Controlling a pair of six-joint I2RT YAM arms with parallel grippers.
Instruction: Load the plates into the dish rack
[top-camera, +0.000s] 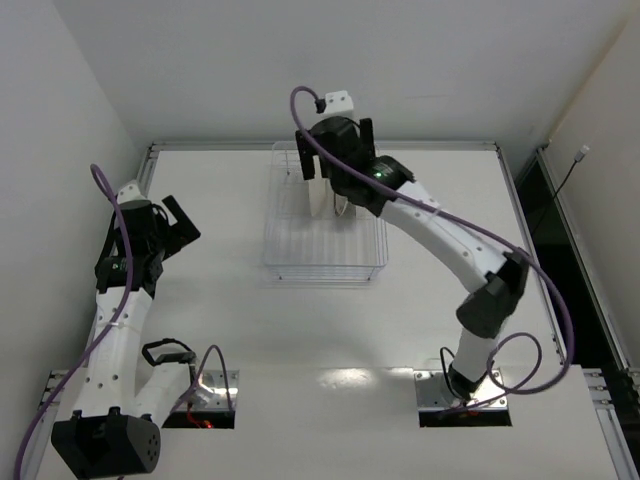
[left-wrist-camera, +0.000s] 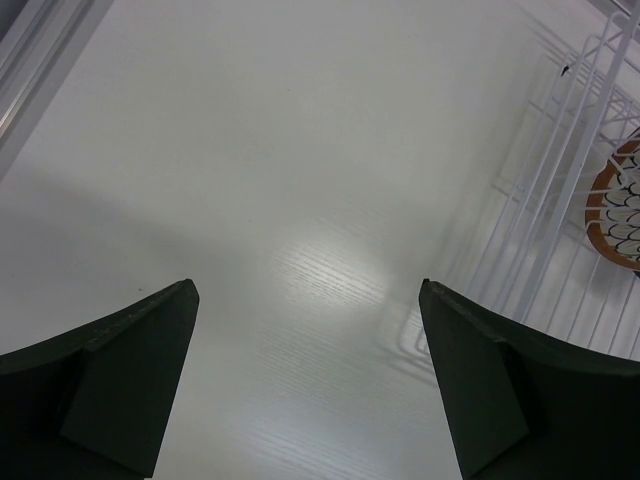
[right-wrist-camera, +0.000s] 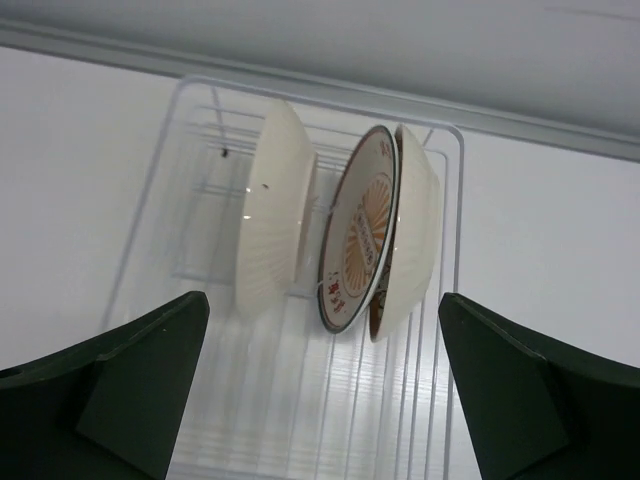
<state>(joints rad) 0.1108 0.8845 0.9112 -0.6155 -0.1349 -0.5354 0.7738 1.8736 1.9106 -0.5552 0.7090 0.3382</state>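
Note:
Three plates stand on edge in the dish rack (right-wrist-camera: 160, 180), a clear wire basket at the back middle of the table. The left plate (right-wrist-camera: 272, 215) shows its white underside. The middle one (right-wrist-camera: 358, 235) shows a dark rim and an orange sunburst. The right one (right-wrist-camera: 415, 225) leans against it, its white underside out. My right gripper (right-wrist-camera: 322, 300) hovers open above them, its fingers wide on both sides and touching none. In the top view it (top-camera: 333, 150) hangs over the rack (top-camera: 325, 262). My left gripper (left-wrist-camera: 308, 285) is open and empty over bare table, left of the rack (left-wrist-camera: 560, 180).
A brown-rimmed patterned plate face (left-wrist-camera: 620, 205) shows through the rack wires in the left wrist view. A metal rail (top-camera: 320, 146) runs along the table's far edge just behind the rack. White walls close in on the left and back.

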